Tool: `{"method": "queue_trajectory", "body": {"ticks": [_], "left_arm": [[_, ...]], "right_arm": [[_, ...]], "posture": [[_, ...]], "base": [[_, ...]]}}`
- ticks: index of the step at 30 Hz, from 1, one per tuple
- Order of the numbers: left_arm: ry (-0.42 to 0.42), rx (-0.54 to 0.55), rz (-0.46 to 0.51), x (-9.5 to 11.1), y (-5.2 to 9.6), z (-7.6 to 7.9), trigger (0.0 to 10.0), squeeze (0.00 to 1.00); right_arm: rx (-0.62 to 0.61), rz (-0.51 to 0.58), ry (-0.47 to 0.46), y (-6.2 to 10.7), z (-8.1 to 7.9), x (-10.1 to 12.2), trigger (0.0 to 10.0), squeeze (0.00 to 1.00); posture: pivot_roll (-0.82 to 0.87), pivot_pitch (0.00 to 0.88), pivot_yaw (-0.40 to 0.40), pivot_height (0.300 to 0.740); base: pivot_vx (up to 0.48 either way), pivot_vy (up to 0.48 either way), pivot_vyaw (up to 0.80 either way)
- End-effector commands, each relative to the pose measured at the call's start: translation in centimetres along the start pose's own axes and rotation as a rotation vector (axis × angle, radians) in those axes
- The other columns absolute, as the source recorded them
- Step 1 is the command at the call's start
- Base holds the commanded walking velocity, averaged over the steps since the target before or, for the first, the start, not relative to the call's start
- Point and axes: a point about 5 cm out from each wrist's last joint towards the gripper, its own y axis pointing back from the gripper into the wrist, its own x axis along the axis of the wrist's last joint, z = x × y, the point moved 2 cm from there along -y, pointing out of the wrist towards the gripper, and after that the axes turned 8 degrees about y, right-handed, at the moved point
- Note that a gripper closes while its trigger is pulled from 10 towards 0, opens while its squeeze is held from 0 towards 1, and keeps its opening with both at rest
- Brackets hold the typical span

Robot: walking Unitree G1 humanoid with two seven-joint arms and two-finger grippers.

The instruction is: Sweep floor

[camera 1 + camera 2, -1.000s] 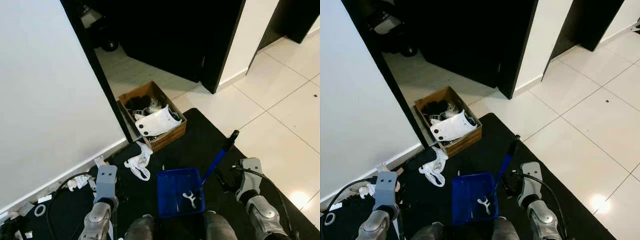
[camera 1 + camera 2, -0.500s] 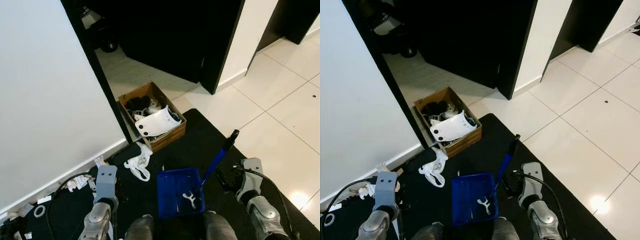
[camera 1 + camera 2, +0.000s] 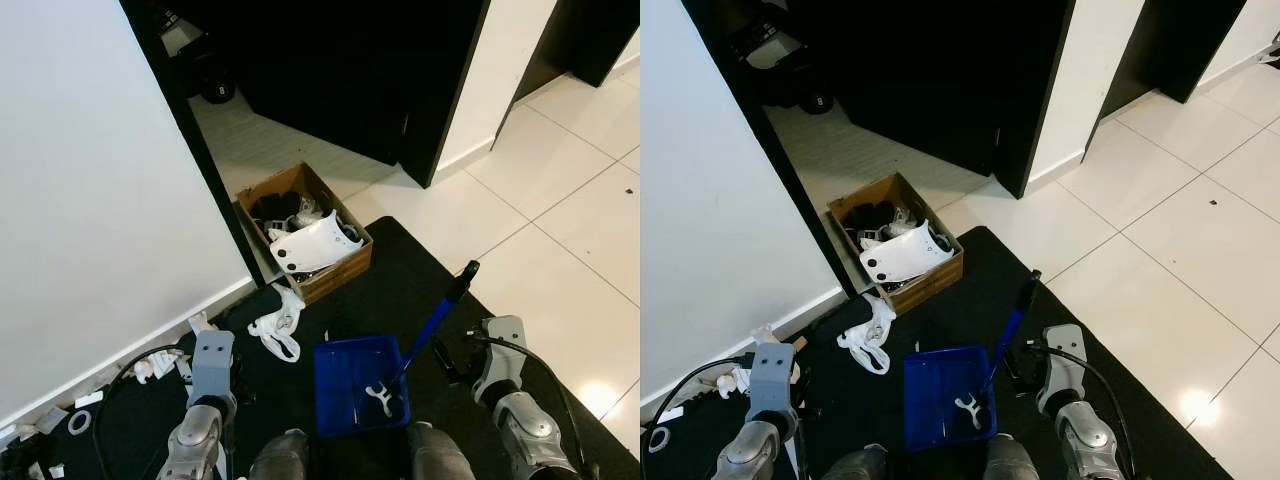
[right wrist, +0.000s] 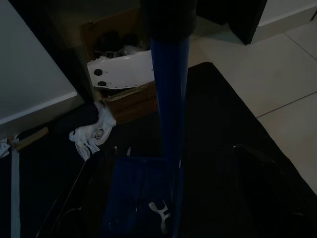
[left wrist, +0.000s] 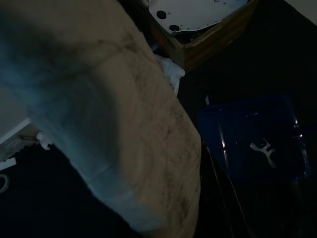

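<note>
Nothing has shifted in the last second: my right claw (image 3: pixel 452 358) hovers beside the blue handle (image 3: pixel 432 322) of the dustpan (image 3: pixel 356 383) on the black mat (image 3: pixel 400 280), grip state unclear, left claw likewise, so sweeping hasn't started.

Glossy tiled floor (image 3: pixel 560 200); cardboard box (image 3: pixel 345 270)

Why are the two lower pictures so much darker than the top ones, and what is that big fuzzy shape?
Both eye views are bright and sharp, with glare on the floor tiles. Both wrist views are dim. In the left wrist view a blurred beige shape sits too close to focus; I cannot tell what it is. The right wrist view shows the blue handle close up.
</note>
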Motion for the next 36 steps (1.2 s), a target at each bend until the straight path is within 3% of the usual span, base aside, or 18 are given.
{"method": "queue_trajectory", "body": {"ticks": [1, 36], "left_arm": [[0.039, -0.002, -0.020, -0.70, 0.19, 0.34, 10.0, 0.00], [0.033, 0.009, -0.018, -0.50, 0.01, 0.18, 10.0, 0.00]], "right_arm": [[-0.004, -0.024, -0.008, 0.31, -0.01, -0.58, 10.0, 0.00], [-0.008, -0.023, -0.008, 0.08, -0.10, -0.42, 10.0, 0.00]], "posture": [[-0.02, 0.135, 0.025, 0.740], [-0.02, 0.125, 0.027, 0.740]], "base": [[0.000, 0.000, 0.00], [0.000, 0.000, 0.00]]}}
